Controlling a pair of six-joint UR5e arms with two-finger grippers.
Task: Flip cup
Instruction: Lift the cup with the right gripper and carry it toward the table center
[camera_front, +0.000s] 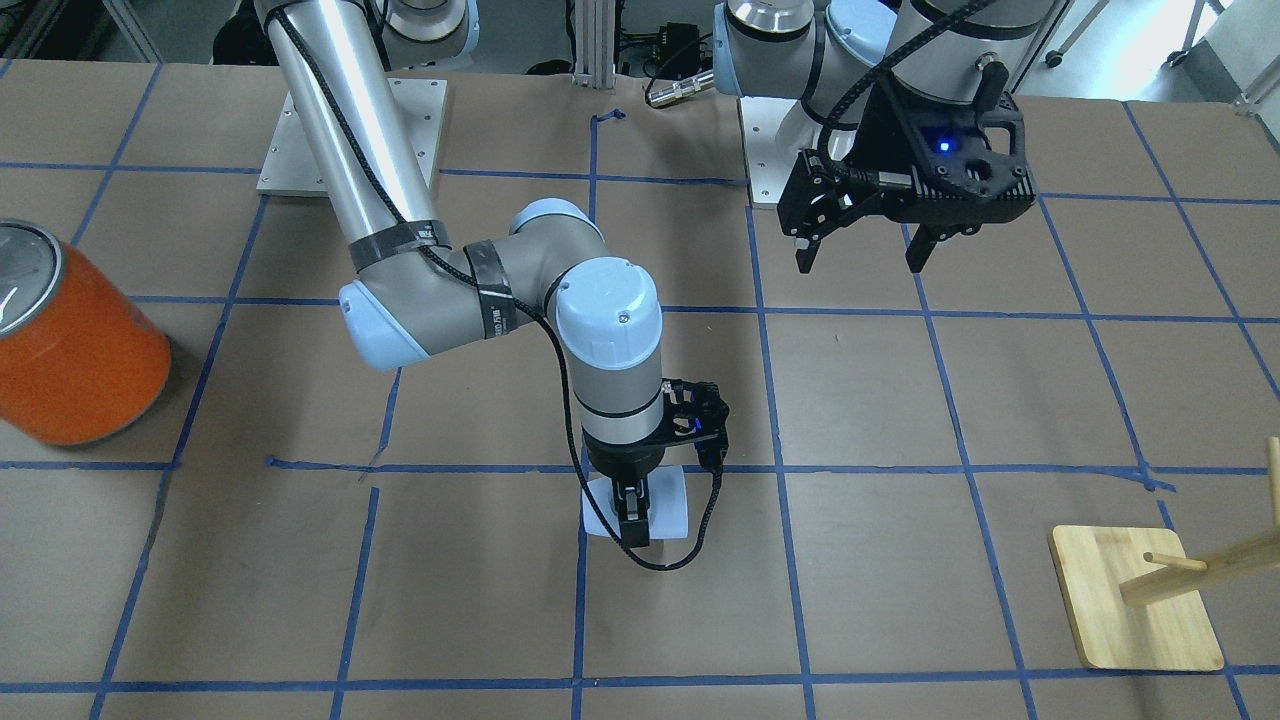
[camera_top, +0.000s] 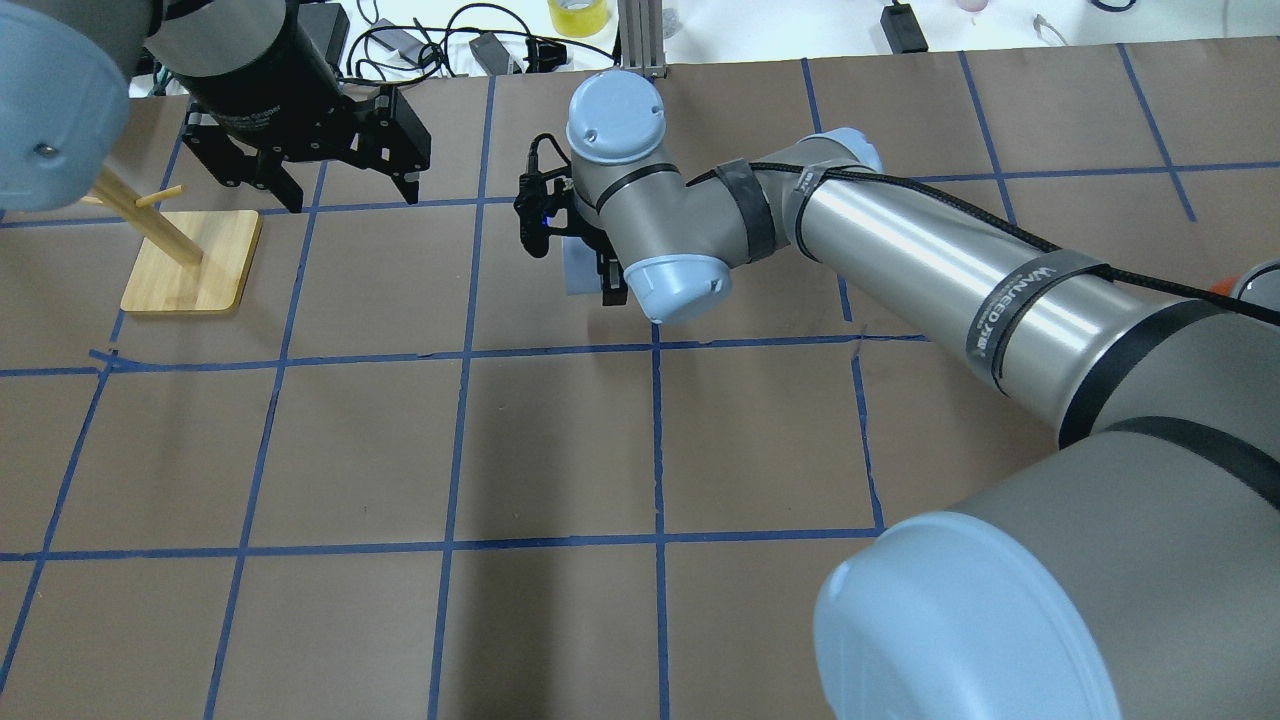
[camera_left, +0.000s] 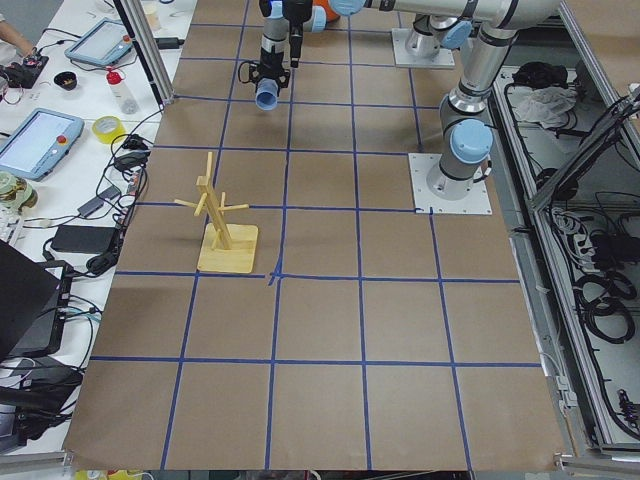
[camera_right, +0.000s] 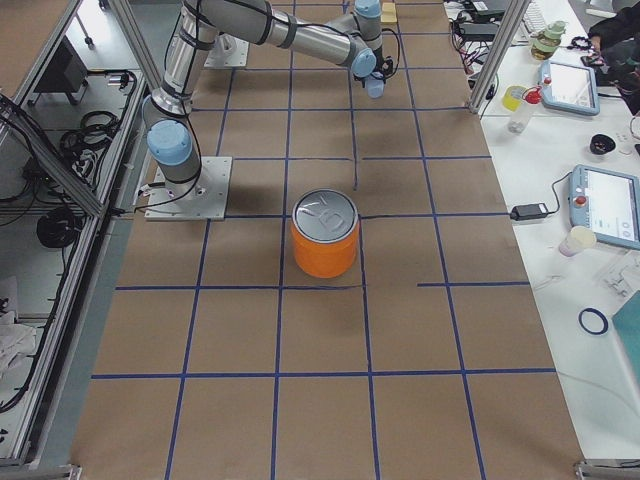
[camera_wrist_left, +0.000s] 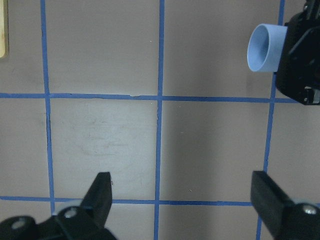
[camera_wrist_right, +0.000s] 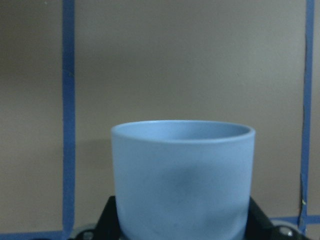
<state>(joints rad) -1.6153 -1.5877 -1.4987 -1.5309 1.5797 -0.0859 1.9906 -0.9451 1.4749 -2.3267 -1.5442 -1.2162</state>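
The pale blue cup (camera_front: 668, 506) lies on its side between the fingers of my right gripper (camera_front: 634, 522), which points straight down and is shut on it near the table's middle. I cannot tell if the cup touches the paper. In the right wrist view the cup (camera_wrist_right: 182, 180) fills the lower centre, rim at the top. In the left wrist view the cup (camera_wrist_left: 264, 48) shows its open mouth facing left. My left gripper (camera_front: 865, 258) hangs open and empty above the table, well apart from the cup; it also shows in the overhead view (camera_top: 345, 195).
A large orange can (camera_front: 75, 350) with a silver top stands at the table's end on my right. A wooden peg stand (camera_front: 1135, 610) on a square base stands at my left; it also shows in the overhead view (camera_top: 190, 260). Blue tape lines grid the brown paper.
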